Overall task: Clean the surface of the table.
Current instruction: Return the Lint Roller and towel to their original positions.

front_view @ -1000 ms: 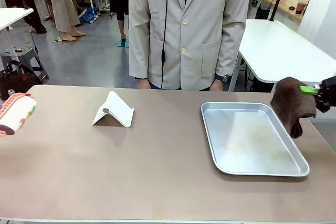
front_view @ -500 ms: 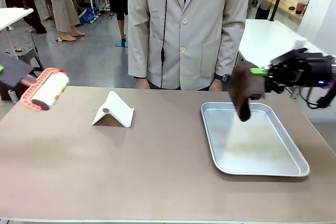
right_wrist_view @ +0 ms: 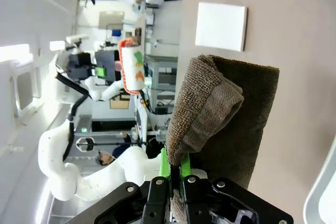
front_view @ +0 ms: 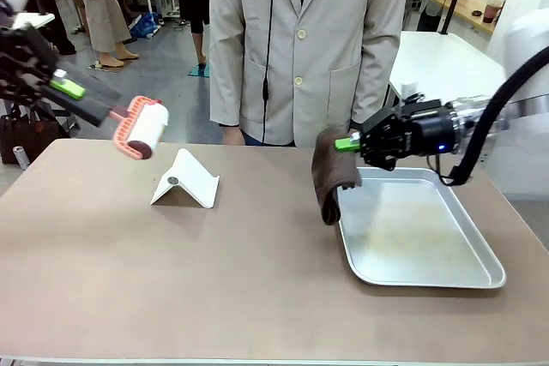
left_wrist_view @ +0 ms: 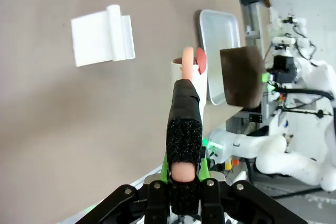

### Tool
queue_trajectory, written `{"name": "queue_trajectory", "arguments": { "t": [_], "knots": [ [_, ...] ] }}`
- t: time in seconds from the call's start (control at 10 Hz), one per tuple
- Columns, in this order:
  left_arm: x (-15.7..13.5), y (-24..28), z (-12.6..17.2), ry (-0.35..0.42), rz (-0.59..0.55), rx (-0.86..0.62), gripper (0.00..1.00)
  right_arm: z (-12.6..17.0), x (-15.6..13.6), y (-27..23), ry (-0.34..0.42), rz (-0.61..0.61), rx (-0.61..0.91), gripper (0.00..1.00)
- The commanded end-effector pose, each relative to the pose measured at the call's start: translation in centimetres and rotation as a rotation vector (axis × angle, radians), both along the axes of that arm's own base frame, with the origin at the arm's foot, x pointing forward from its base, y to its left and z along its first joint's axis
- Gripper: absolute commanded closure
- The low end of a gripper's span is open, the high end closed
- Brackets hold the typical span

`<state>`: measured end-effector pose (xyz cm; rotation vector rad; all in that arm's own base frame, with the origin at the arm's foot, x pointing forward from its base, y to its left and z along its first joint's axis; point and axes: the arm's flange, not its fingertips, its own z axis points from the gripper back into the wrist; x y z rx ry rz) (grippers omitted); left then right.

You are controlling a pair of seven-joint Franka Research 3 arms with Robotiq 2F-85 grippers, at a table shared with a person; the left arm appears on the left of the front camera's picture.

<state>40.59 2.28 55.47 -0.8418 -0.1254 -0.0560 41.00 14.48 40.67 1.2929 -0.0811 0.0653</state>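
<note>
The taupe-brown table (front_view: 214, 280) spans the front view. My right gripper (front_view: 350, 143) is shut on a brown cloth (front_view: 330, 173) that hangs above the table just left of the metal tray (front_view: 412, 233); the same cloth (right_wrist_view: 220, 124) fills the right wrist view between my fingers. My left gripper (front_view: 64, 87) is shut on the dark handle of a lint roller (front_view: 141, 129), held in the air over the table's far left. In the left wrist view the roller handle (left_wrist_view: 184, 140) sticks out from the closed fingers, high above the table (left_wrist_view: 79, 119).
A white folded stand (front_view: 184, 180) sits on the table at the back left, also seen as the white stand (left_wrist_view: 102, 35) from the left wrist. A person in a beige jacket (front_view: 300, 49) stands at the far edge. White tables (front_view: 455, 83) stand behind at the right.
My right gripper has carried the cloth leftward from beyond the tray's right side to its left edge. My left gripper has raised the lint roller and moved it rightward, over the table.
</note>
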Motion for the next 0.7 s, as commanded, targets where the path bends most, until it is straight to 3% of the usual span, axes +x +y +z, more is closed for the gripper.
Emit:
{"name": "queue_trajectory", "arguments": {
  "t": [0.0,0.2,0.5,0.6],
  "knots": [
    [2.1,-3.2,-0.6,0.105,0.024,0.051,0.79,-1.1,1.3,2.6,0.033,0.023,-0.028,0.93],
    [4.7,-6.5,-1.6,0.141,0.026,0.108,0.79,-3.5,1.9,4.9,0.017,0.05,-0.049,0.93],
    [6.2,-8.5,-2.9,0.118,-0.006,0.146,0.79,-4.1,2.6,4.4,-0.002,0.069,-0.015,0.93],
    [6.1,-7.6,-2.7,0.137,-0.116,0.067,0.79,-4.5,1.6,4.8,0.047,0.066,-0.053,0.93]
  ]
}}
